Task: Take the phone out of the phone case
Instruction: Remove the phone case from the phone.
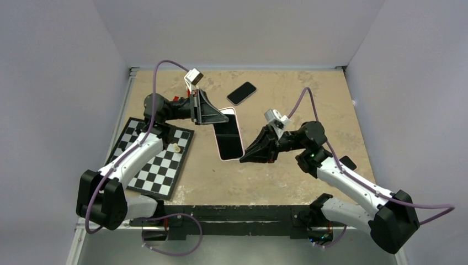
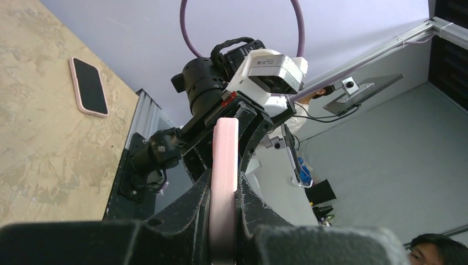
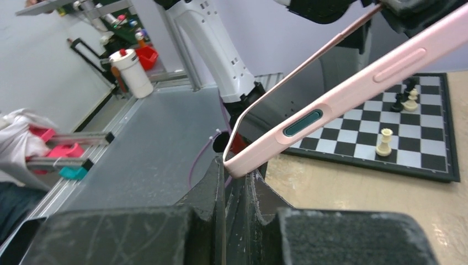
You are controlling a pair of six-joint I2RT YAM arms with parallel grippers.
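Observation:
A phone with a dark screen (image 1: 229, 139) sits in a pink case (image 1: 221, 150) and is held above the table between both arms. My left gripper (image 1: 212, 116) is shut on the case's far end; in the left wrist view the pink edge (image 2: 225, 149) stands clamped between the fingers of the left gripper (image 2: 223, 179). My right gripper (image 1: 243, 158) is shut on the near corner. In the right wrist view the case (image 3: 342, 94) meets the right gripper (image 3: 236, 168) at its corner, and a thin edge (image 3: 309, 63) stands off from the case's side.
A second phone with a grey rim (image 1: 242, 93) lies face up on the far table. A chessboard (image 1: 157, 165) with a white pawn (image 1: 175, 148) lies at the left. A small black object (image 1: 347, 163) lies at the right.

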